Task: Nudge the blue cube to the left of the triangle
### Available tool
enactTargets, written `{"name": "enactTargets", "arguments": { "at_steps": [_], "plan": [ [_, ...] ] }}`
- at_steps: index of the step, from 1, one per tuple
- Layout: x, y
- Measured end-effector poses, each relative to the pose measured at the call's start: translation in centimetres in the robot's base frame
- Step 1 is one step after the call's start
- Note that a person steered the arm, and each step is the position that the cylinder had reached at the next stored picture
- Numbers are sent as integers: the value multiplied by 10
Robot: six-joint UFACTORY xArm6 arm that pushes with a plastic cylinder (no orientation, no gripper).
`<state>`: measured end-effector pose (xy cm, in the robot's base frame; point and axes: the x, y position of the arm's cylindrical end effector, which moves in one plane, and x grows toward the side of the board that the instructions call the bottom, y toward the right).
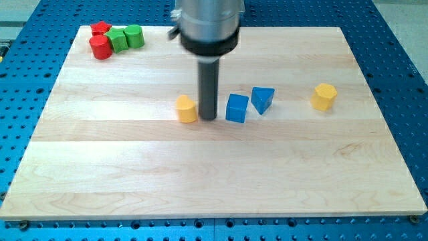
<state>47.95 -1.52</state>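
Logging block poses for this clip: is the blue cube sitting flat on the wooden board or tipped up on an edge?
Flat. The blue cube rests squarely on the wooden board, top face level, right of my tip.

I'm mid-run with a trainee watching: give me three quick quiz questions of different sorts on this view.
1. True or false: my tip stands between the yellow block and the blue cube.
2. Which block lies just to the view's right of the blue cube? A) red cylinder B) blue triangle C) green block
3. Fill in: the red and green blocks are clustered at the board's top ____ corner in the view.

Key: 1 true; 2 B; 3 left.
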Motion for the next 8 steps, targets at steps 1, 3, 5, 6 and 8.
{"name": "enactTargets", "arguments": {
  "at_steps": [1,3,5,6,8],
  "plan": [
    [-3,-33],
    [7,38],
    [-1,64],
    [-5,34],
    [-16,71]
  ]
}}
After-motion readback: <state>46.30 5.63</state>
